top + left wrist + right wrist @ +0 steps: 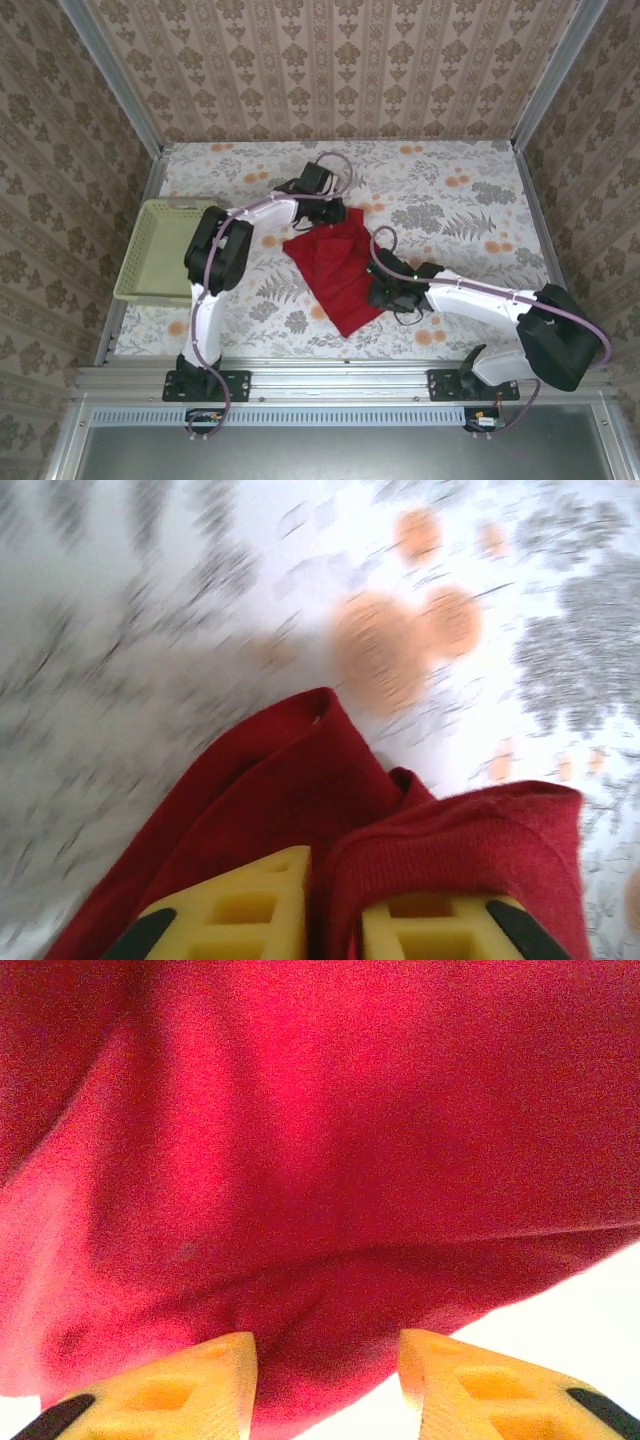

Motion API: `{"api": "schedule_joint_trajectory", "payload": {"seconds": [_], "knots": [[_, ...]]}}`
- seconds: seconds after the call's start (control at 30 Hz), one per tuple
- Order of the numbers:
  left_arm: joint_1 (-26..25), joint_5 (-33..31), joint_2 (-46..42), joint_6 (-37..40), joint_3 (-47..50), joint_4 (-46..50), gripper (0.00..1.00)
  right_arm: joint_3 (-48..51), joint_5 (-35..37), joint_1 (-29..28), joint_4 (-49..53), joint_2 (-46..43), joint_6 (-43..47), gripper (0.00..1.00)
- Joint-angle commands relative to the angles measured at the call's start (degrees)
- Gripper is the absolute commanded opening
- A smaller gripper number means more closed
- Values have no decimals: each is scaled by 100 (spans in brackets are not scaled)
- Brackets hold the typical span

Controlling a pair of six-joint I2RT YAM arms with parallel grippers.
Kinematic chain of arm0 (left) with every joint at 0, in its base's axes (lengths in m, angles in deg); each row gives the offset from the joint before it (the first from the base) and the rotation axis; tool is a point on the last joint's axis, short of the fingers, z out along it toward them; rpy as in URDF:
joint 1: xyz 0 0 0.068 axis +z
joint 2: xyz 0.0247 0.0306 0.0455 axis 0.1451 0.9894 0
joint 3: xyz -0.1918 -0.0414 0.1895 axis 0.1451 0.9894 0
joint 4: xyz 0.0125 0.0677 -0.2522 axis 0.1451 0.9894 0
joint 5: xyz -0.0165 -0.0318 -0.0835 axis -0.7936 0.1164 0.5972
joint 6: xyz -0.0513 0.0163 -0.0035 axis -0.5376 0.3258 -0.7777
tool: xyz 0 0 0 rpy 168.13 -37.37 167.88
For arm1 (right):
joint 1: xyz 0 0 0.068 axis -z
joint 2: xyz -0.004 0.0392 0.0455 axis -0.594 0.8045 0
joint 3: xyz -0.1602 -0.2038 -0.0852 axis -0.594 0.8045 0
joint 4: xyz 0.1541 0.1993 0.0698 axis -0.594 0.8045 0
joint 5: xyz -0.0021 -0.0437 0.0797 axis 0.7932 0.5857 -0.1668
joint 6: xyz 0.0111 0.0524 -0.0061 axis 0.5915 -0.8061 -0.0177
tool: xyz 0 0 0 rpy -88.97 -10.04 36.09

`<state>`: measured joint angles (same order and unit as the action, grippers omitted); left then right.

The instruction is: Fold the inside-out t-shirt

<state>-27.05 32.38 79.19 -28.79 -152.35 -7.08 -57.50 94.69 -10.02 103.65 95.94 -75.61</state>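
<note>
The inside-out t-shirt (335, 270) lies at three o'clock from the basket (128, 262), apart from it. My left claw (335, 895) pinches it; my right claw (325, 1350) I cannot tell.

Beyond the jaws of the left gripper (335, 880), the white tablecloth printed with grey leaves and orange flowers (150, 630) is blurred. Ahead of the right gripper (325, 1345), the soft plain red t-shirt (320, 1140) runs off three edges; whether those jaws pinch it is unclear.

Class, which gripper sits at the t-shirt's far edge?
The left gripper, at the far corner of the t-shirt; the right gripper sits at its near right edge.
</note>
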Motion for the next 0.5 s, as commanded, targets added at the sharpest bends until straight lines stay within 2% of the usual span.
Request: {"api": "schedule_joint_trajectory", "payload": {"seconds": [0.0,0.1,0.17,0.3,0.37,0.47], "knots": [[-117,-257,-502,576,-280,1258,40,-398,123,-202,16,-245,-443,47],[-131,-1377,-1576,538,644,1593,63,-726,587,35,651,-582,13,53],[-241,-1757,-2244,656,1300,1602,72,-782,547,485,727,-726,450,53],[-763,-1735,-2932,1053,2085,1264,75,-970,172,1473,594,-636,1213,53],[-1060,-1841,-2873,1255,2159,1142,77,-1112,65,1762,538,-509,1459,53],[-1248,-1906,-2450,1407,1949,1111,78,-1235,-36,2120,539,-404,1597,53]]}}
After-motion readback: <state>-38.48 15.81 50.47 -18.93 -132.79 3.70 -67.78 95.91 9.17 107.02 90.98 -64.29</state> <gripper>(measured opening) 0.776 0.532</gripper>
